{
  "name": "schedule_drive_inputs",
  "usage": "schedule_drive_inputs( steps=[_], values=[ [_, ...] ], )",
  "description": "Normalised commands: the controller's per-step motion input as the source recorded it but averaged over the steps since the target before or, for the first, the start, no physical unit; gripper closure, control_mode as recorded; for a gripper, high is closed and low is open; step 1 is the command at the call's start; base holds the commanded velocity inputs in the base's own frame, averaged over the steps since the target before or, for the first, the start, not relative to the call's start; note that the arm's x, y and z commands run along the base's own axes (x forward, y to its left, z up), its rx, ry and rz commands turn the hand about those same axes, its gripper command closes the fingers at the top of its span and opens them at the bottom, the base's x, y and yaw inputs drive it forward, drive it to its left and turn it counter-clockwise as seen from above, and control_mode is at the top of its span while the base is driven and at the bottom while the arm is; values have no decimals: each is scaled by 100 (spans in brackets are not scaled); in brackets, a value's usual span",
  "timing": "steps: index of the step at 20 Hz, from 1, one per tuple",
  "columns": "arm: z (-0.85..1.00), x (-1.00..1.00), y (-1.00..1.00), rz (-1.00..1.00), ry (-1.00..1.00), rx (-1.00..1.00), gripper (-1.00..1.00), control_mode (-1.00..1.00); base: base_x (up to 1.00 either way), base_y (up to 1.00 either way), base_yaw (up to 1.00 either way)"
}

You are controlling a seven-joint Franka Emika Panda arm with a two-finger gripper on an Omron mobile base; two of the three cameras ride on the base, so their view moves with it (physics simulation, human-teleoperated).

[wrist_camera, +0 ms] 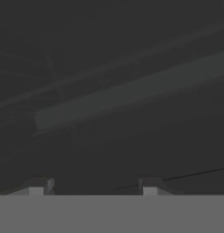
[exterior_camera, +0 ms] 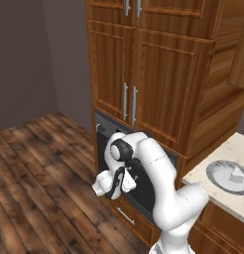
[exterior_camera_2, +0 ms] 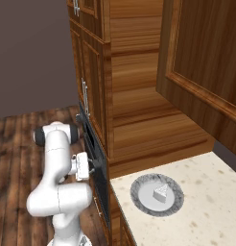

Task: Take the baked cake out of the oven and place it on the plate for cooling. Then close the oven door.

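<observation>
From your left base camera, the gripper is pressing up against the dark oven door — its fingers are visible there. Further right, the cake is sitting on the plate on the pale counter. Your right base camera is showing the oven door edge-on, with the gripper at its face. The hand camera is giving you the fingertips spread apart — nothing between them — facing a dim grey bar.

Base views evenly lit w/ soft shadows, slightly blurry; hand view v. dim, murky.
</observation>
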Motion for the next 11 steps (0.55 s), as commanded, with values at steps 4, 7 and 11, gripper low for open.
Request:
schedule_drive_inputs(
  steps=[4,7,11],
  values=[
    [0,56,-57,0,0,-9,-100,-100,0,0,0],
    [0,26,-51,0,0,-8,-100,-100,0,0,0],
    [-2,1,-28,0,0,-3,-100,-100,0,0,0]
  ],
)
